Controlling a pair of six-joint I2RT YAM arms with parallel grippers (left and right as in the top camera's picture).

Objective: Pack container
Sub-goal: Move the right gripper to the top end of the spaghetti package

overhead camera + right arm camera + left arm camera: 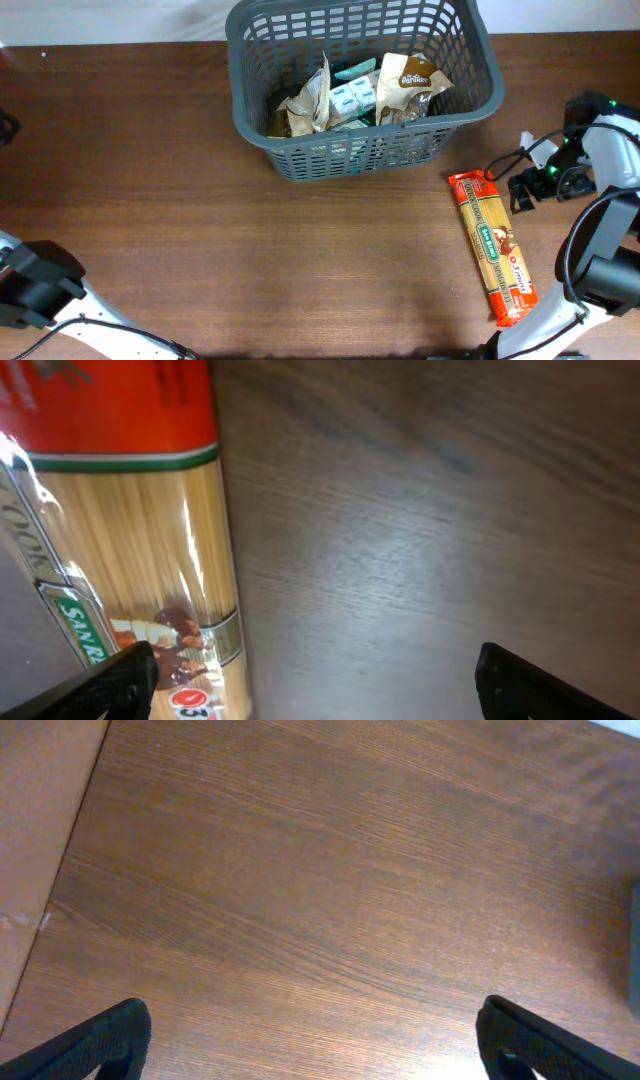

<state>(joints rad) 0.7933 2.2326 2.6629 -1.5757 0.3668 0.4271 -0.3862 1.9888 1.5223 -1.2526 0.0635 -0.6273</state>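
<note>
From above, one container (pixel 365 150), a big grey basket with holes in its sides, sits at the far middle of the table (pixel 150 200). Food is piled inside it: one crinkly tan bag (pixel 310 100), one brown bag (pixel 412 85) and what look like two small blue-and-white packs (pixel 352 97). That makes four I can count; more may hide under them. One long pasta packet (pixel 492 247) lies flat on the wood, to the right of the basket and apart from it. It is next to the right arm, so I think it is the next thing to go in.

Over at the left wrist, the left gripper (pixel 310 1040) has its two fingers spread wide. Only bare wood is under it. It holds nothing, and seems parked out of the way.

Down at the right wrist, the right gripper (pixel 315 680) is spread wide too and holds nothing. The pasta packet (pixel 130 510) lies under one finger, off to the side, not in the middle of the gap. I think the arm must shift over before it can pinch the packet.
</note>
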